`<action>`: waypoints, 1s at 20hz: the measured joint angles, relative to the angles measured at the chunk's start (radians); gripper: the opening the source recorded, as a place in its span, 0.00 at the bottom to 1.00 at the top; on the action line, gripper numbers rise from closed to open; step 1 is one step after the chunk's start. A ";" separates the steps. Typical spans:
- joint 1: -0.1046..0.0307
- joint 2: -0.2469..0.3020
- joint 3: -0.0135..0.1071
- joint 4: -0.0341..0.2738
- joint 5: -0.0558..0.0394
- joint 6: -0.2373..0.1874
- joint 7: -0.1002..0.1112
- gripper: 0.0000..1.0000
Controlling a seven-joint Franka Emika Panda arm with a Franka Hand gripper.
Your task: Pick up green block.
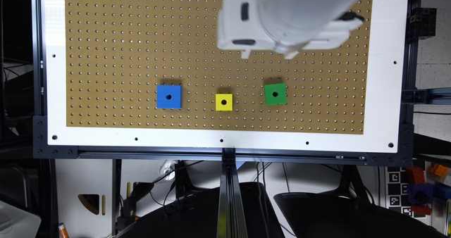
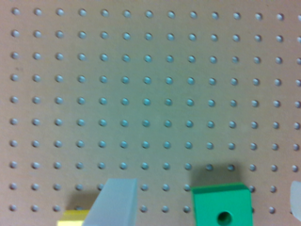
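Observation:
The green block, square with a dark round centre hole, lies flat on the brown pegboard toward the exterior view's right. My gripper hangs over the board just beyond the block, apart from it. In the wrist view the green block shows between the two pale fingers, which stand wide apart. My gripper is open and holds nothing.
A yellow block sits in the middle and a larger blue block toward the exterior view's left, all in one row. A corner of the yellow block shows beside one finger. A white border frames the pegboard.

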 joint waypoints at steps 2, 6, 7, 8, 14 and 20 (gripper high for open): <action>0.000 0.022 0.014 0.025 -0.0004 0.000 0.013 1.00; 0.000 0.040 0.019 0.053 -0.0004 0.000 0.017 1.00; 0.000 0.046 0.021 0.061 -0.0004 0.000 0.018 1.00; 0.000 0.052 0.022 0.069 -0.0004 0.000 0.018 1.00; 0.000 0.104 0.031 0.129 -0.0008 0.000 0.022 1.00; 0.001 0.157 0.031 0.151 -0.0047 0.013 0.023 1.00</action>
